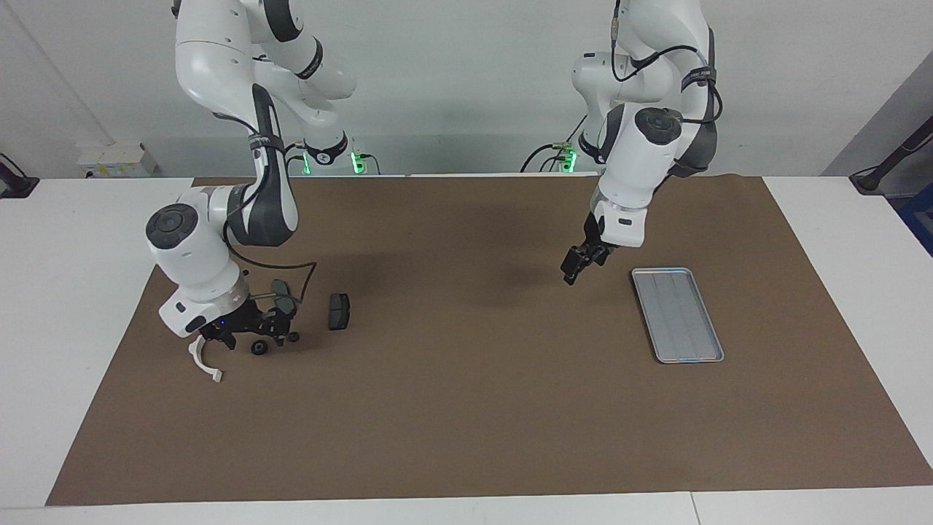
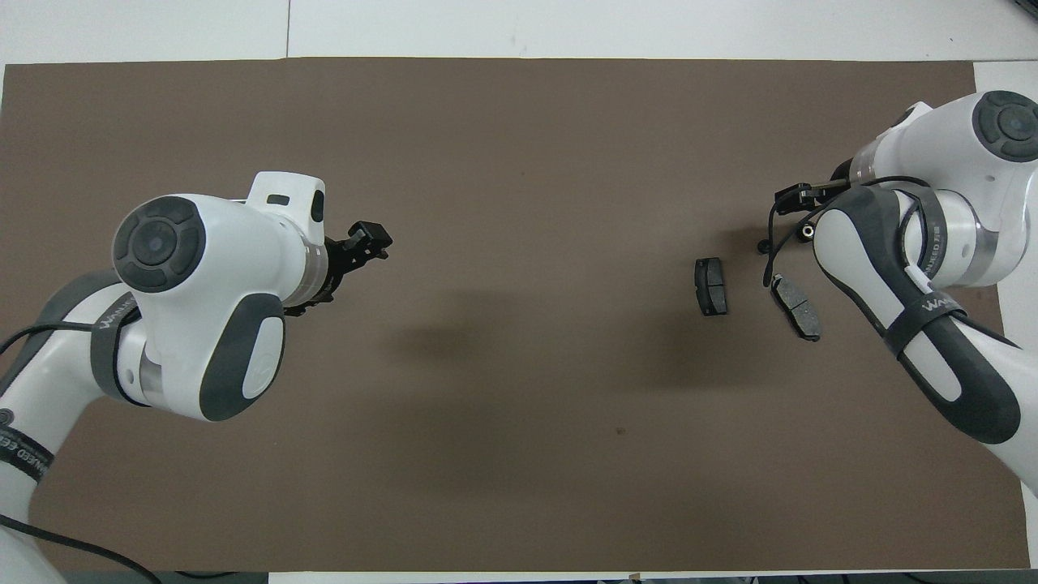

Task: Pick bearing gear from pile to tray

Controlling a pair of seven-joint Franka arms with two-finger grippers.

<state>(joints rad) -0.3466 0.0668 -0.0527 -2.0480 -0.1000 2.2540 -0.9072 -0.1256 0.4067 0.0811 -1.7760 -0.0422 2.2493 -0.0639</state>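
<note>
Brake pads [image 1: 339, 311] two, black rounds [image 1: 259, 348] two (tiny), tray [image 1: 711, 344] one

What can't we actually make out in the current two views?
- Tray: overhead view, hidden under the left arm.
- White arc bracket: overhead view, covered by the right arm; facing view, partly behind the wrist.
- Small black round parts: too small to tell which is the bearing gear.
</note>
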